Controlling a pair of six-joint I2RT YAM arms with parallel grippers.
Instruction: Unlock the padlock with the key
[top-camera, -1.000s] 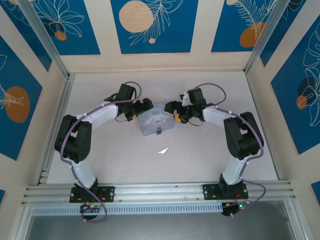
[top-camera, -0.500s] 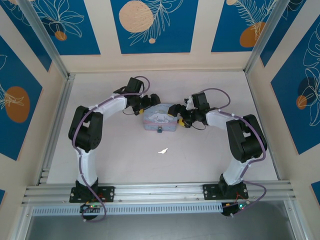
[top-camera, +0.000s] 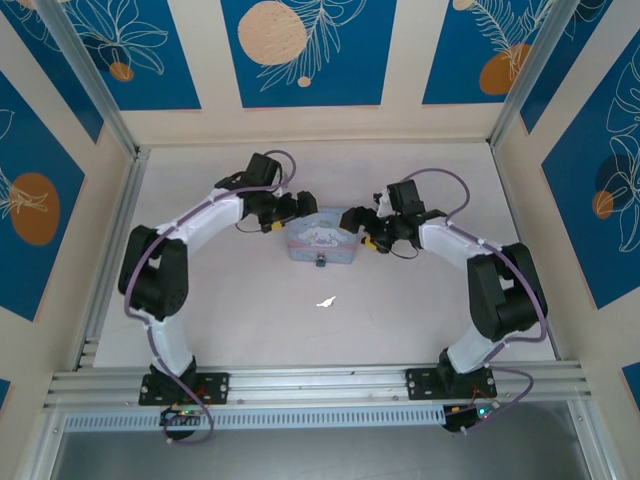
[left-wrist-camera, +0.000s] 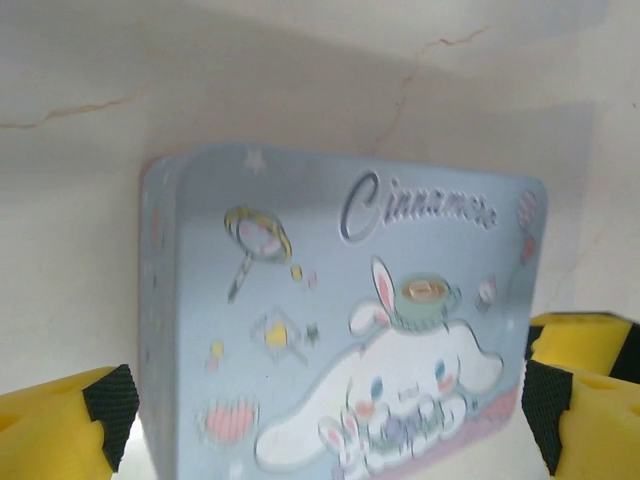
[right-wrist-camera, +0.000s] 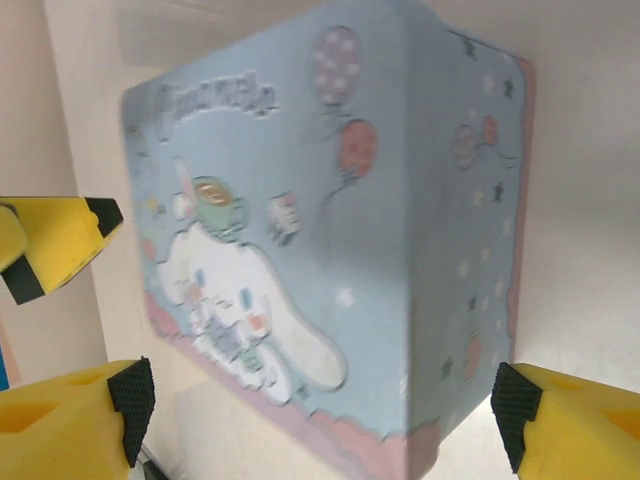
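A pale blue, cartoon-printed rectangular tin box (top-camera: 322, 238) sits on the white desk (top-camera: 420, 310) a little beyond its middle, closer to the far edge than the near one. Its lid is down, so the inside is hidden. The tiny dark metal padlock (top-camera: 320, 262) hangs at the middle of the tin's near wall, too small to tell whether its shackle is closed. The thin silvery-white key (top-camera: 326, 301) lies loose on the bare desk, on the near side of the tin and clear of it, about midway between the left and right edges. Both arms bow outward at the elbow and reach in toward the tin from opposite sides. The left gripper (top-camera: 288, 211) is at the tin's far-left corner. In its wrist view the yellow fingers (left-wrist-camera: 45, 425) are spread wide with the printed lid (left-wrist-camera: 340, 320) framed between them, holding nothing. The right gripper (top-camera: 357, 222) is at the tin's right end, also parted. Its yellow fingers (right-wrist-camera: 580, 420) stand either side of the tin (right-wrist-camera: 320, 230) with a gap showing. I cannot tell whether either pincer touches the tin.
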